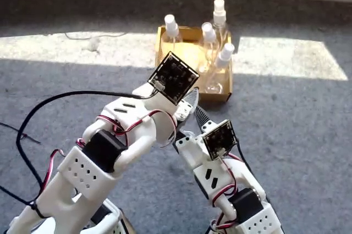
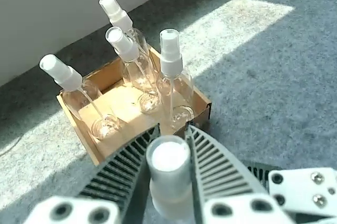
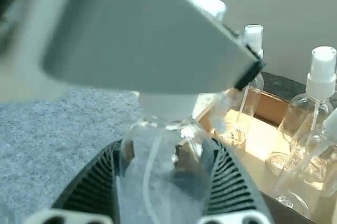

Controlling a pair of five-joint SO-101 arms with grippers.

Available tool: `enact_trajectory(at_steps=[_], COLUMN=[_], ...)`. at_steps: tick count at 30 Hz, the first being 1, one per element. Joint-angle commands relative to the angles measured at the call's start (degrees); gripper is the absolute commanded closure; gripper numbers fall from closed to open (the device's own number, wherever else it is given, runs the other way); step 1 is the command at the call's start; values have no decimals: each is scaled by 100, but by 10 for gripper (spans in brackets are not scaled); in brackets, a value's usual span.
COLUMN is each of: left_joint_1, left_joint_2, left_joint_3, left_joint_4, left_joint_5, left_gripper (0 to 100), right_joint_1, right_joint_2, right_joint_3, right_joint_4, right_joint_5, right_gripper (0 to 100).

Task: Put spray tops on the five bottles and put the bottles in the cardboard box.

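A white spray top (image 2: 168, 163) sits between the ribbed fingers of my left gripper (image 2: 172, 132), which is shut on it. Directly below, my right gripper (image 3: 168, 150) is shut on a clear bottle (image 3: 158, 182) held upright. The spray top's collar (image 3: 168, 105) rests on that bottle's neck, and its tube runs down inside. Just beyond stands the cardboard box (image 2: 202, 100) with several capped bottles (image 2: 174, 76) upright in it. From above, the box (image 1: 217, 96) is at the middle back, with both arms meeting just in front of it.
Grey carpet (image 1: 297, 135) covers the floor, with a sunlit band across the back. A pale wall (image 2: 52, 2) rises behind the box. Black cables (image 1: 33, 115) trail on the left near the left arm's base. Open carpet lies to the right of the box.
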State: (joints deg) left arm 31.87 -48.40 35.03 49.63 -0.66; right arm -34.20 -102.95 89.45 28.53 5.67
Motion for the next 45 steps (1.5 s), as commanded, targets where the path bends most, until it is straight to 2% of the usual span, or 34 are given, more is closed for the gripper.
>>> enact_trajectory(at_steps=[1,12,19,24,33,39,45], left_joint_1=[84,22,-760,-760,-312,-787,-1323], left_joint_2=[-101,-57,-48,-101,-101,-101,-101], left_joint_3=[-295,-2308,-1490,-760,-778,-1903,-2993], left_joint_4=[-97,791,721,712,360,378,1134], left_joint_5=[-44,-53,-62,-404,-422,-413,-413], left_gripper=[854,840,839,841,842,840,840], right_joint_1=[92,75,75,75,75,92,110], right_joint_2=[-57,-57,-57,-57,-57,-48,-31], right_joint_3=[-488,-479,-479,-479,-479,-479,-532], right_joint_4=[48,48,66,66,48,48,31], right_joint_5=[-35,-35,-35,-35,-35,-26,290], right_gripper=[995,995,995,995,995,995,995])
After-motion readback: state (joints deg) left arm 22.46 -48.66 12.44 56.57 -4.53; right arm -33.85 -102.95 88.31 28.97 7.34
